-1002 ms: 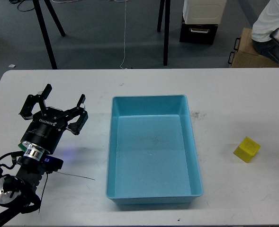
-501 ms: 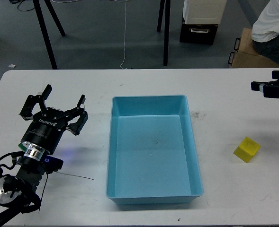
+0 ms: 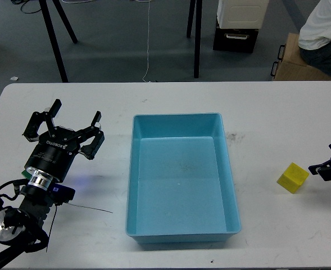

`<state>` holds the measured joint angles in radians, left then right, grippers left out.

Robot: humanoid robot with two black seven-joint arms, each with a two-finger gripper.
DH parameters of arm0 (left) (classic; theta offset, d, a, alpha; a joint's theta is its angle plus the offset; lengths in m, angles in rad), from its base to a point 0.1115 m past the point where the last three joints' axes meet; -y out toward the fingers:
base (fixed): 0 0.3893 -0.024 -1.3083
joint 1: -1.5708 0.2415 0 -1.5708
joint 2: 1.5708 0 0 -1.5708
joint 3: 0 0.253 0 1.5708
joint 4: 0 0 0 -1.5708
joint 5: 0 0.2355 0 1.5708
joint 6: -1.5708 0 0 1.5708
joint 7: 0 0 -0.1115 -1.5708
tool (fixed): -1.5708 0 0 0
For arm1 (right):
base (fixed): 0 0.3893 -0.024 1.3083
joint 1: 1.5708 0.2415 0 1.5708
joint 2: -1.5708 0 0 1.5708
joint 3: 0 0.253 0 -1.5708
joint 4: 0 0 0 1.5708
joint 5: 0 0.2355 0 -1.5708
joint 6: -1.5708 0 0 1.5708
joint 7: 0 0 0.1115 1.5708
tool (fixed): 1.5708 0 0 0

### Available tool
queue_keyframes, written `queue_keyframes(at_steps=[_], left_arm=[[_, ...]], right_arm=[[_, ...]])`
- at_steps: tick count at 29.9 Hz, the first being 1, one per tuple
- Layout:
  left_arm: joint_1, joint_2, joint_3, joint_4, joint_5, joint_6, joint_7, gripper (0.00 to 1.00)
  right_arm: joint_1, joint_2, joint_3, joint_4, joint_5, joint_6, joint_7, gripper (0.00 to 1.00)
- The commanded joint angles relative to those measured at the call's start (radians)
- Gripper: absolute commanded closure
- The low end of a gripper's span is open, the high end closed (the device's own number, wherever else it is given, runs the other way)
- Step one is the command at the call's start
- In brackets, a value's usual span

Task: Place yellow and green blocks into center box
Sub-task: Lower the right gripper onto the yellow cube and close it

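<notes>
A yellow block [image 3: 293,178] lies on the white table to the right of the light blue box [image 3: 176,117], which is empty. A green block shows partly behind my left arm. My right gripper [image 3: 324,159] reaches in from the right edge, just right of the yellow block and close to it, with its dark fingers apart and nothing between them. My left gripper [image 3: 68,126] hovers over the table left of the box, open and empty.
The white table [image 3: 266,112] ends at its far edge, with tripod legs [image 3: 55,45], a black case [image 3: 235,39] and a cardboard box [image 3: 291,62] on the floor beyond. A seated person [image 3: 322,28] is at the far right.
My right gripper has come down from the far right edge of the table to just beside the yellow block. The left arm, box and block have not moved.
</notes>
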<state>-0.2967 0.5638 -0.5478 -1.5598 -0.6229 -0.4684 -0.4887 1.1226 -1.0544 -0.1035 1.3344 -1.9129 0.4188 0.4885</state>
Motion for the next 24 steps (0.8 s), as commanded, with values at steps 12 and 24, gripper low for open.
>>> queue_keyframes(at_steps=[12,24], left_arm=[[0.001,-0.022,0.0,0.009,0.0,0.002,0.0,0.0],[0.002,-0.024,0.0,0.015,0.0,0.002,0.0,0.0]], right_arm=[[0.002,0.123,-0.053,-0.052,-0.009,0.02,0.0,0.02],[-0.004,0.182,-0.065,-0.103,-0.009,0.02,0.0,0.02]])
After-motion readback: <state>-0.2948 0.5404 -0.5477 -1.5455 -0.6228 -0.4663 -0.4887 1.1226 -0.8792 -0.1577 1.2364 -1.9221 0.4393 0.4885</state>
